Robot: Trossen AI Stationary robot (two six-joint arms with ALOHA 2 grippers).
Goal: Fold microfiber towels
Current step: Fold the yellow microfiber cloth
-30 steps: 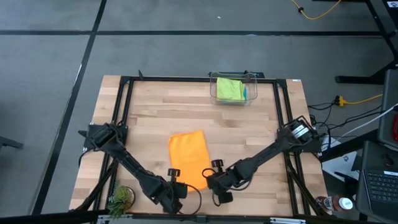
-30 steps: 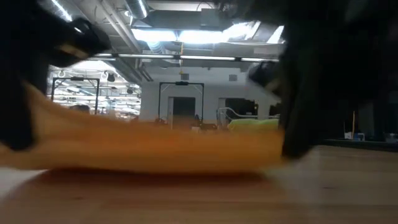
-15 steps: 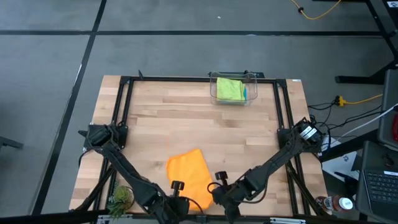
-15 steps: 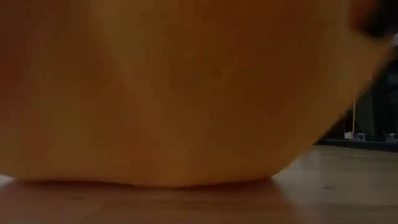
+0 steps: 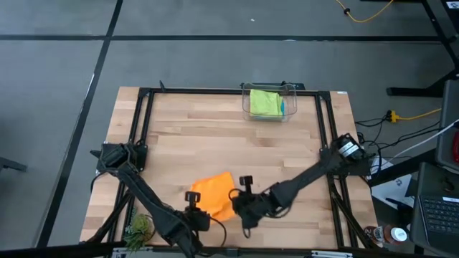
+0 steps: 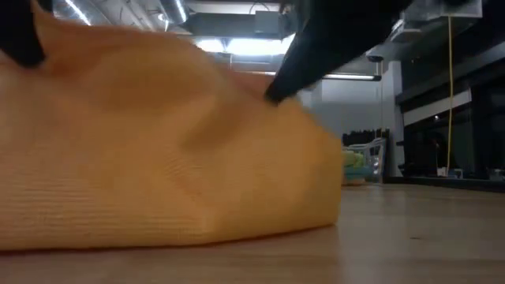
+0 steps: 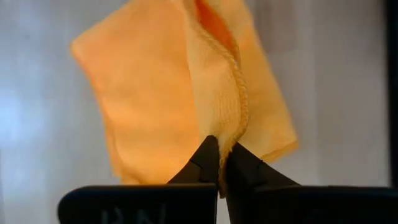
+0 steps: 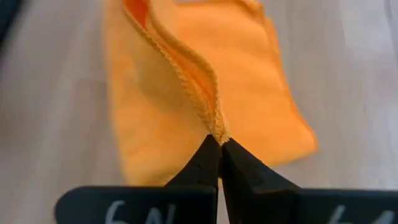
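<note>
An orange microfiber towel (image 5: 213, 192) lies near the table's front middle, with its far part flat on the wood and its near edge raised. My left gripper (image 5: 201, 203) and my right gripper (image 5: 233, 195) are each shut on one near corner of it. The low view shows the towel (image 6: 158, 158) as a humped mound. A lime green towel (image 5: 265, 102) and a teal one (image 5: 284, 107) lie in the clear bin (image 5: 247, 92) at the far edge. My left gripper pinches the towel's hemmed edge (image 7: 235, 127) at its near left corner between the two fingertips, slanting down from the near side. That corner is lifted clear, and the cloth runs slack down to the part on the table. My right gripper pinches the hemmed edge (image 8: 213, 121) at the near right corner between its fingertips, slanting down from the near right. The corner is raised, with the cloth sagging away to the flat far part (image 8: 261, 74).
A black frame rail (image 5: 143, 129) runs around the tabletop. A small green plant (image 5: 138, 228) sits at the near left corner. Bare wood (image 5: 215, 140) stretches between the orange towel and the bin.
Both grippers, shut on the towel's near corners, first dragged it toward the table's near edge. They then rose and came back toward the far edge. The near edge is now lifted and bowing over the far part, which stays on the wood.
</note>
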